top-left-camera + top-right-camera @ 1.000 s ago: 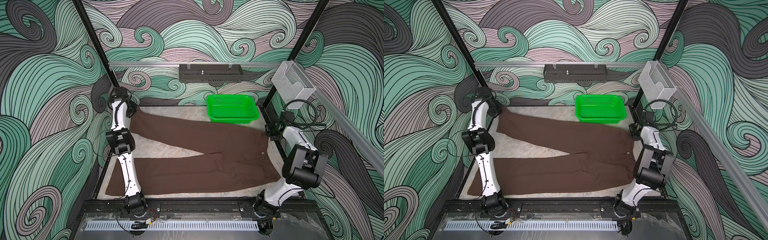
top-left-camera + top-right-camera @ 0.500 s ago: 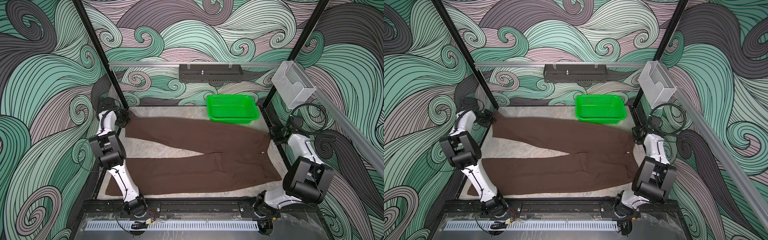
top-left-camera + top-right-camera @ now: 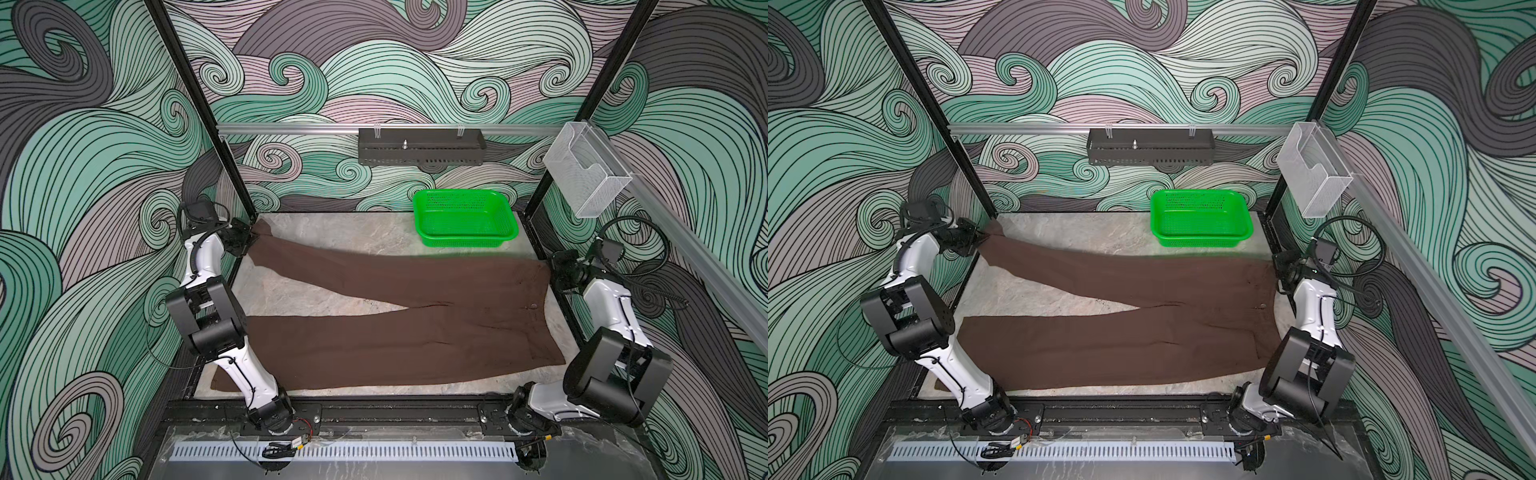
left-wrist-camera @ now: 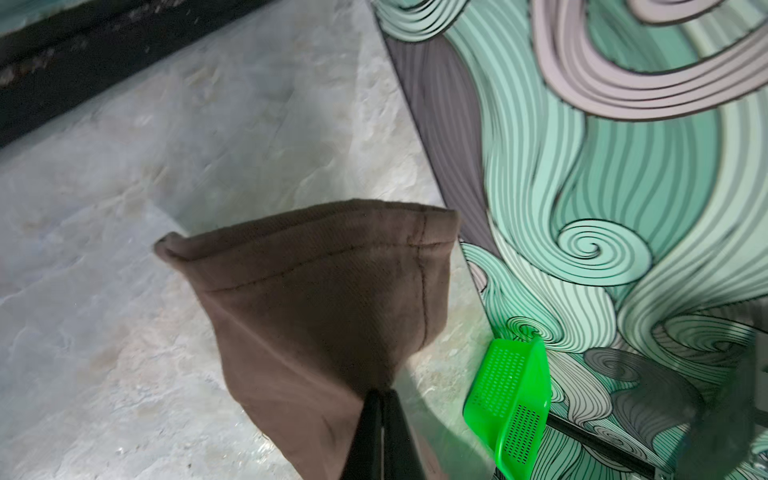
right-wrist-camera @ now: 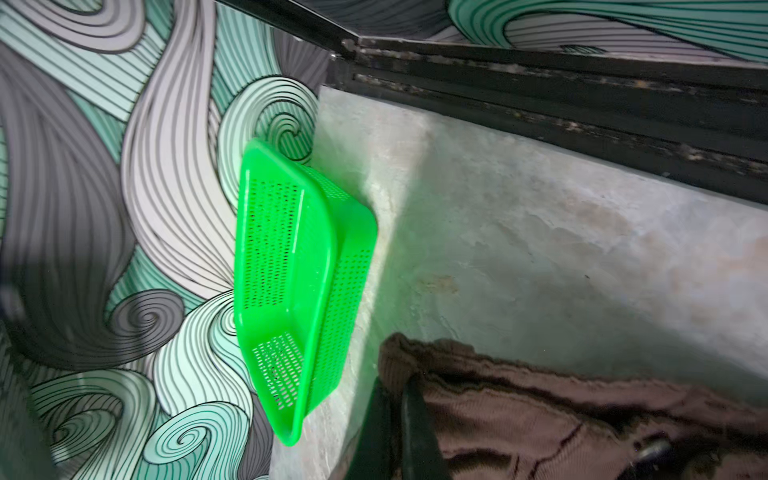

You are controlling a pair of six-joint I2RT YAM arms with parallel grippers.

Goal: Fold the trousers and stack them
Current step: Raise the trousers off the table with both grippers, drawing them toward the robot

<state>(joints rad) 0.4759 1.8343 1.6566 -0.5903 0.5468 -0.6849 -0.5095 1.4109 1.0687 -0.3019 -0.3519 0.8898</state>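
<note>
My left gripper (image 3: 250, 240) is pinched tight on the hem of the far leg of the brown trousers (image 3: 415, 332), well to the left of the green perforated basket (image 3: 465, 240) that stands at the back of the marble tabletop (image 3: 332, 232). In my left wrist view the two black fingers (image 4: 370, 432) meet on the cloth and the stitched hem fans out beyond them. My right gripper (image 3: 555, 270) is clamped on the far corner of the waistband, just to the right of the basket and a little nearer my side. Between the two grips the far leg runs straight, passing just in front of the basket. The near leg lies flat, well in front of the basket, with its hem end under my left arm. The waistband button (image 3: 533, 307) shows just in front of my right gripper.
</note>
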